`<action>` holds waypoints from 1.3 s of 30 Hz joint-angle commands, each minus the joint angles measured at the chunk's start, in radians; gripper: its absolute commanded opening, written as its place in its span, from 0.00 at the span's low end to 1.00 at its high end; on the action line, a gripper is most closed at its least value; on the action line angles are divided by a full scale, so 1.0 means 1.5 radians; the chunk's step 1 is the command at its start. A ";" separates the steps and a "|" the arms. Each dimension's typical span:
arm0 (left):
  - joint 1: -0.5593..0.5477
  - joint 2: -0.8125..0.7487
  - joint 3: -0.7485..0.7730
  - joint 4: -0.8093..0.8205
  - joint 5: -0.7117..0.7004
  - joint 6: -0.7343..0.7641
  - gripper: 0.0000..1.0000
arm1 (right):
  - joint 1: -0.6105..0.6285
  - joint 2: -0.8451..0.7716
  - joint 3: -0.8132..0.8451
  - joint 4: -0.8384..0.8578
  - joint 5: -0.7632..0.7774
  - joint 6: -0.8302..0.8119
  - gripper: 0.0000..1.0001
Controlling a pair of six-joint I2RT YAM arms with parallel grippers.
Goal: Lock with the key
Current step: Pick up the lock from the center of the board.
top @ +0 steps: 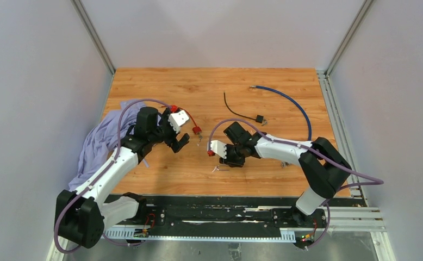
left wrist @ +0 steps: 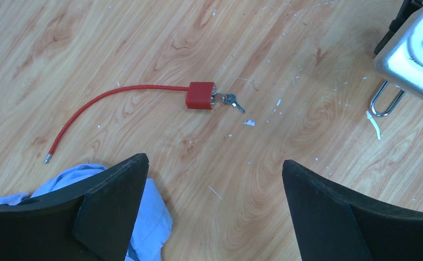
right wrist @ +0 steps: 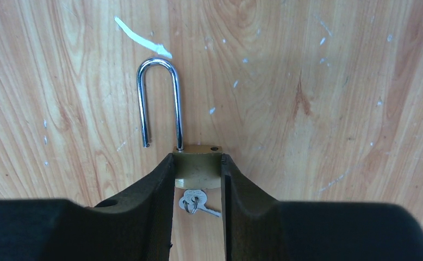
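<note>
A brass padlock (right wrist: 198,163) lies on the wooden table with its steel shackle (right wrist: 156,61) swung open. My right gripper (right wrist: 197,157) is shut on the padlock's body, one finger on each side. A small silver key on a ring (right wrist: 196,202) sticks out of the padlock's bottom, between my fingers. In the top view my right gripper (top: 226,163) is low at the table's middle front. The shackle also shows in the left wrist view (left wrist: 386,100). My left gripper (left wrist: 215,163) is open and empty, above the table to the left (top: 179,142).
A red cable lock (left wrist: 200,95) with a key (left wrist: 232,101) in it lies ahead of my left gripper. A lilac cloth (top: 100,141) is heaped at the left edge. A blue cable (top: 291,100) and a black cable with a small lock (top: 259,118) lie at the back right.
</note>
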 commanded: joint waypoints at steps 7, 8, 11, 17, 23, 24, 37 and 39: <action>0.003 0.052 0.007 0.057 0.072 -0.057 0.98 | 0.002 -0.109 -0.054 0.068 0.049 0.002 0.01; 0.002 0.058 0.008 0.063 0.084 -0.063 0.98 | 0.003 -0.119 -0.059 0.075 0.052 0.003 0.01; -0.002 0.081 0.012 0.086 0.113 -0.093 0.98 | 0.002 -0.146 -0.069 0.097 0.061 0.006 0.01; -0.035 0.162 0.059 0.072 0.215 -0.108 0.96 | 0.002 -0.205 -0.072 0.106 0.074 -0.003 0.01; -0.084 0.237 0.116 0.064 0.309 -0.122 0.90 | 0.003 -0.268 -0.064 0.102 0.106 -0.018 0.01; -0.088 0.245 0.121 0.070 0.318 -0.130 0.90 | 0.002 -0.276 -0.063 0.100 0.109 -0.019 0.01; -0.142 0.290 0.141 0.168 0.318 -0.153 0.77 | 0.002 -0.299 -0.037 0.059 0.058 0.006 0.01; -0.146 0.290 0.139 0.167 0.313 -0.133 0.75 | 0.002 -0.297 -0.034 0.057 0.052 0.009 0.01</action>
